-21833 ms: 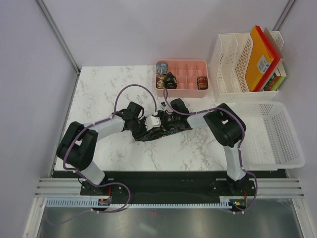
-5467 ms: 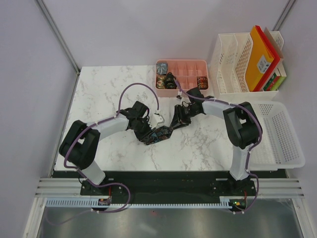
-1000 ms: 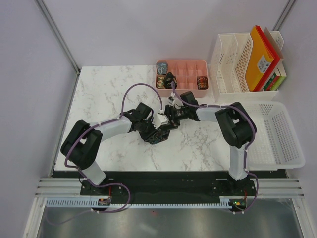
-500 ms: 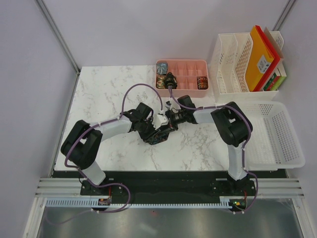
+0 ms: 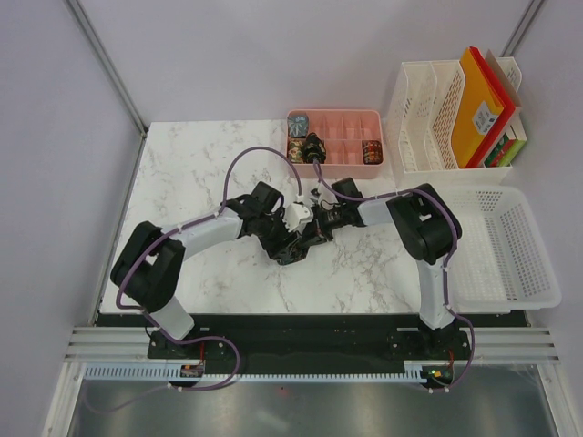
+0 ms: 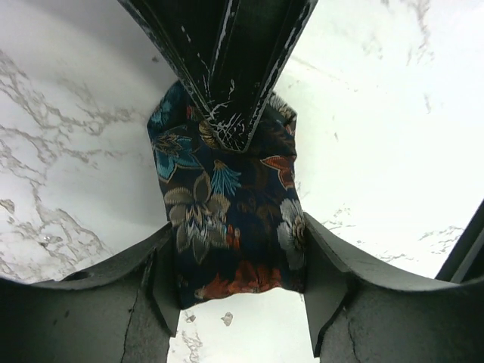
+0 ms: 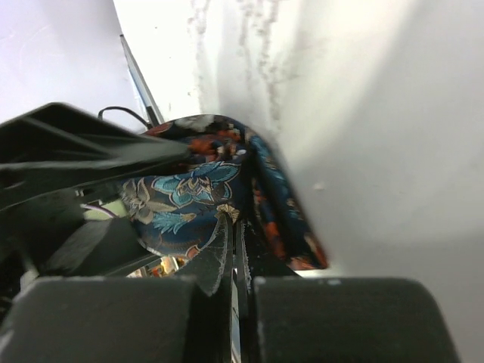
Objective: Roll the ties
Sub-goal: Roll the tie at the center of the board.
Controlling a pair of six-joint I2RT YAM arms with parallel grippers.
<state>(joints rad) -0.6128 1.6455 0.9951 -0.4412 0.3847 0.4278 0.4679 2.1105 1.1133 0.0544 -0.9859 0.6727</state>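
The tie (image 5: 293, 248) is dark fabric with blue, grey and orange flowers, bunched into a loose coil on the marble table. In the left wrist view the tie (image 6: 227, 219) fills the gap between my left gripper's (image 6: 236, 281) two fingers, which press on both its sides. My right gripper (image 6: 229, 134) comes in from the far side, fingers shut, pinching the coil's upper fold. In the right wrist view the tie (image 7: 189, 200) sits at the tips of my right gripper (image 7: 234, 227). In the top view the left gripper (image 5: 284, 232) and right gripper (image 5: 312, 228) meet over the tie.
A pink compartment tray (image 5: 334, 114) behind the grippers holds several rolled ties: a grey-blue one (image 5: 298, 123), a dark one (image 5: 314, 146) and a red-orange one (image 5: 372, 152). A white file rack (image 5: 424, 118) with orange folders stands at the back right. A white basket (image 5: 506, 246) sits on the right.
The right gripper has drawn in closer to the left gripper, and the tie between them has bunched tighter. Earlier it lay stretched out as a strip.
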